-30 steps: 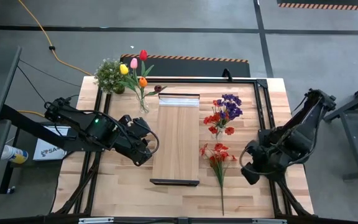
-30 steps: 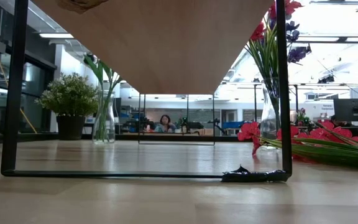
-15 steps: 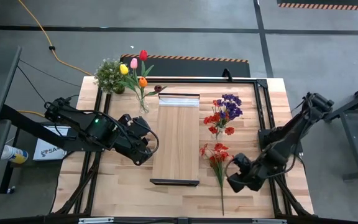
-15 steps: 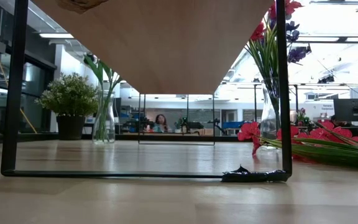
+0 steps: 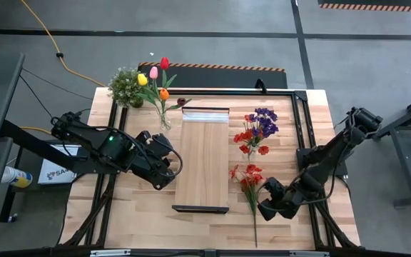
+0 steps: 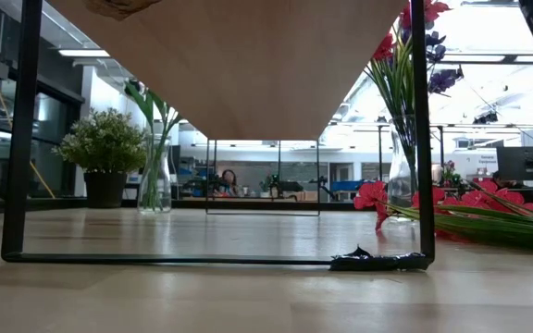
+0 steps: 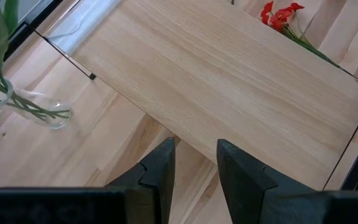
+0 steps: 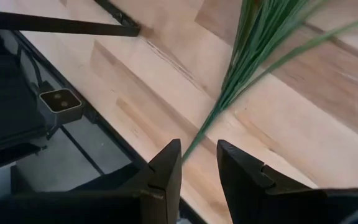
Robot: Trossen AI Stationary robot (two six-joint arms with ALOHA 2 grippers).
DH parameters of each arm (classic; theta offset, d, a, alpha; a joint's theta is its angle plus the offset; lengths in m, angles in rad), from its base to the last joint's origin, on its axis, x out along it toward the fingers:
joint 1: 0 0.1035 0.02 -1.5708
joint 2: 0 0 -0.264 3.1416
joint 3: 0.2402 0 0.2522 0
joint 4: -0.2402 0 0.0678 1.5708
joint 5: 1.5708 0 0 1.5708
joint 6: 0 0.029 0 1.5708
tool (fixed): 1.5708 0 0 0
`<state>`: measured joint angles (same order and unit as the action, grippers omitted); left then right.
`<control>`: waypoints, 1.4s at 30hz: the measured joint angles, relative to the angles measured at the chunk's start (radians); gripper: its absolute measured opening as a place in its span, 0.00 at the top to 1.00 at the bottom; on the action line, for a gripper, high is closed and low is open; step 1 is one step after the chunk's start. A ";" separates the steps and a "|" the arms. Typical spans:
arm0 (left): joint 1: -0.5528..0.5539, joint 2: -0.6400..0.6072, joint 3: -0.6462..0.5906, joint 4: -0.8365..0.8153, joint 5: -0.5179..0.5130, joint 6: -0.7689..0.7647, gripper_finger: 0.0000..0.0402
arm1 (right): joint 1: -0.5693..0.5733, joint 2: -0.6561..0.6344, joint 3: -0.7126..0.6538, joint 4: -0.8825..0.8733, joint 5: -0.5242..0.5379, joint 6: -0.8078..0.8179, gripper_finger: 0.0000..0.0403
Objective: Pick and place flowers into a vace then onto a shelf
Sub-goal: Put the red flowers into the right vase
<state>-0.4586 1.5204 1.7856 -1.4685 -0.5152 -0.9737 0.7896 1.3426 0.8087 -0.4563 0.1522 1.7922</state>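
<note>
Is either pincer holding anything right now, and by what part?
Nothing is held. The right pincer hangs open above the loose red flowers' stems; the left pincer waits open by the shelf.

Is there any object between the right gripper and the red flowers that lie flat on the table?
Nothing visible does. The right gripper hovers beside the stems of the loose red flowers, its fingers slightly apart, with only bare table between them.
</note>
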 joint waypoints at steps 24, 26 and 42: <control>0.000 0.000 0.000 0.000 0.001 0.000 0.62 | -0.011 0.000 -0.001 0.016 0.032 -0.099 0.77; 0.000 0.000 0.000 0.000 0.001 0.000 0.62 | -0.011 0.000 -0.001 0.021 0.032 -0.099 0.77; 0.000 0.000 0.000 0.000 0.000 0.000 0.62 | -0.025 0.000 -0.001 -0.018 -0.035 -0.046 0.75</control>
<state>-0.4586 1.5204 1.7855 -1.4689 -0.5152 -0.9737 0.7650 1.3422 0.8082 -0.4744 0.1177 1.7466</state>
